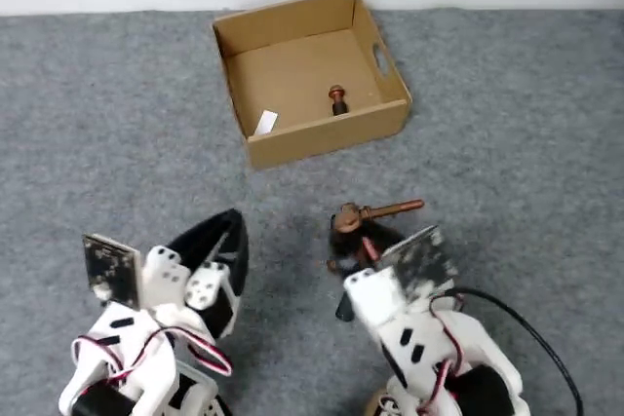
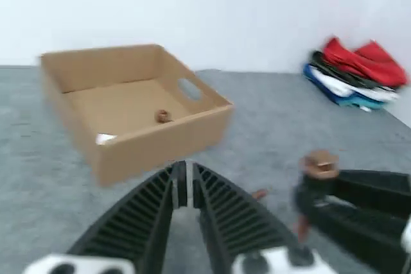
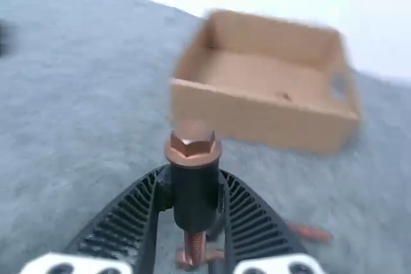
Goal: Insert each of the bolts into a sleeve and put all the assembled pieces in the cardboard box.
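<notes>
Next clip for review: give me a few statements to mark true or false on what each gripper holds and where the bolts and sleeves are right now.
1. The right gripper holds a black sleeve with a bolt through it. True.
2. The cardboard box has nothing in it. False: one assembled piece and a white slip lie inside.
3. The left gripper is shut with nothing between its fingers. True.
4. The loose bolt lies inside the box. False: it lies on the grey carpet, close to the right gripper.
</notes>
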Controlling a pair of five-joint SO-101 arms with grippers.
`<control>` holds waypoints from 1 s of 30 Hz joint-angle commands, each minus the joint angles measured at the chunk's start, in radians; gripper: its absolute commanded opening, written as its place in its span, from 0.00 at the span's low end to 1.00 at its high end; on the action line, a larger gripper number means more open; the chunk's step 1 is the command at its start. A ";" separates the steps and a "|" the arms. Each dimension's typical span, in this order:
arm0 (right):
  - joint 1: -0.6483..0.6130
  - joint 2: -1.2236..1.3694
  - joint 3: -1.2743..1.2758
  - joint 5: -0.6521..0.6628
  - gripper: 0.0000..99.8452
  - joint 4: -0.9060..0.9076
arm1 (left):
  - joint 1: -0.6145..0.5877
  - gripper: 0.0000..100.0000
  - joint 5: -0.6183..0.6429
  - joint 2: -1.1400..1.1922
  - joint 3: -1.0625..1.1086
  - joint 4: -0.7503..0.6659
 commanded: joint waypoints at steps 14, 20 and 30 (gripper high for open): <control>0.081 0.964 -0.626 -0.210 0.01 -0.355 | -0.279 0.01 -0.212 -0.003 0.507 -0.255; 0.099 1.340 -0.852 -0.207 0.01 -0.533 | -0.275 0.01 -0.210 -0.005 0.507 -0.213; 0.127 1.937 -1.292 -0.207 0.01 -0.622 | -0.282 0.01 -0.031 -0.006 0.507 -0.110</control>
